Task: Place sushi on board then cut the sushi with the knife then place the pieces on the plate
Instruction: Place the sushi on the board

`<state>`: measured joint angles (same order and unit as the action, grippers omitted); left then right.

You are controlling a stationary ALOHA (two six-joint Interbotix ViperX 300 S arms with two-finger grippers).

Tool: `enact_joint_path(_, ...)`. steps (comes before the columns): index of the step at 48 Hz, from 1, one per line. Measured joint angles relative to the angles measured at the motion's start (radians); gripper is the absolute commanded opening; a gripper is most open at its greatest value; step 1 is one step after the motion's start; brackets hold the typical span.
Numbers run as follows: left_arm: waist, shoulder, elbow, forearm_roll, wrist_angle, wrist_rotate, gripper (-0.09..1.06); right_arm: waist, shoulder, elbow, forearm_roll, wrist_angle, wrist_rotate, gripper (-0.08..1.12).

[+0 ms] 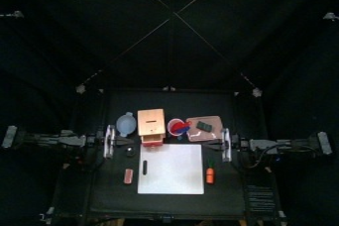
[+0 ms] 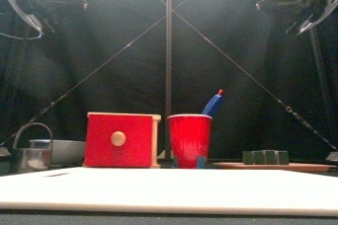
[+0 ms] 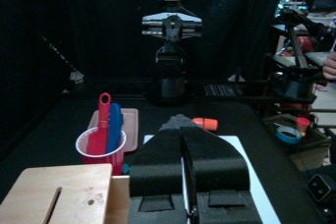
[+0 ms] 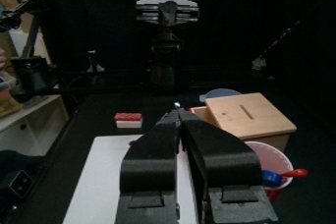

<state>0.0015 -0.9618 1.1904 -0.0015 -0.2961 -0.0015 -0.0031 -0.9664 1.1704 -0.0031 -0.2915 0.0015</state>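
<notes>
Hovering at either side of the table [image 1: 99, 195], both of my arms were raised off the surface. My left gripper [image 3: 186, 122] had its jaws pressed together on nothing, and my right gripper [image 4: 179, 116] was likewise closed and empty; the two faced each other across the white cutting board [image 1: 172, 169].

That board lay bare at the front middle. The sushi roll [image 2: 264, 157], a short row of dark green blocks, sat on the pink tray [image 2: 301, 167] at the back right, apart from the board and nearer my right arm.

A row of other things stood along the back. Just left of the tray was the red cup [image 2: 189, 140], with the blue knife [image 2: 211, 103] leaning out of it and the red knife [image 3: 105, 118] beside that one. Left of the cup stood the wooden box [image 1: 150, 124], its red drawer front toward the table's front. Cup and box stood between my left gripper and the tray.

Further left lay the blue-grey bowl [image 1: 126, 124], and the front view showed a metal cutter [image 2: 38, 155] with a wire handle there; whether it sat inside the bowl I could not tell.

Two loose toys flanked the board: a small red toy [image 1: 129, 175] just off its left edge and a small orange toy [image 1: 209, 175] just off its right edge
</notes>
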Motion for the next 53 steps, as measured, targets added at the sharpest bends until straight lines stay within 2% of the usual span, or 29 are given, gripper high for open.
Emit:
enact_joint_path(3, 0.002, 0.003, 0.000, -0.002, -0.008, 0.005, 0.16, -0.006, 0.000, 0.003, 0.002, 0.003, 0.006, 0.02)
enact_joint_path(7, 0.008, 0.014, -0.005, -0.002, -0.061, 0.006, 0.17, -0.048, 0.000, 0.006, 0.011, 0.032, 0.000, 0.04)
enact_joint_path(14, 0.041, 0.021, -0.005, 0.000, -0.135, 0.009, 0.17, -0.225, -0.003, 0.006, 0.046, 0.195, 0.011, 0.05)
enact_joint_path(20, 0.095, 0.028, -0.005, -0.002, -0.144, 0.005, 0.17, -0.434, -0.008, 0.006, 0.078, 0.416, 0.009, 0.06)
enact_joint_path(26, 0.130, 0.041, -0.006, -0.002, -0.147, 0.005, 0.17, -0.609, -0.003, 0.005, 0.114, 0.591, 0.005, 0.12)
enact_joint_path(34, 0.166, 0.080, -0.006, 0.000, -0.152, 0.005, 0.17, -0.706, 0.031, -0.017, 0.118, 0.684, -0.014, 0.40)
enact_joint_path(40, 0.183, 0.110, -0.014, -0.002, -0.153, 0.005, 0.17, -0.707, 0.089, -0.051, 0.094, 0.690, -0.008, 0.73)
enact_joint_path(45, 0.187, 0.117, -0.018, 0.000, -0.153, 0.005, 0.17, -0.698, 0.150, -0.075, 0.081, 0.687, 0.002, 0.94)
enact_joint_path(48, 0.187, 0.117, -0.020, 0.000, -0.153, 0.005, 0.17, -0.693, 0.187, -0.083, 0.080, 0.676, 0.002, 1.00)
enact_joint_path(53, 0.193, 0.117, -0.020, 0.002, -0.153, 0.006, 0.17, -0.681, 0.247, -0.092, 0.081, 0.647, 0.000, 1.00)
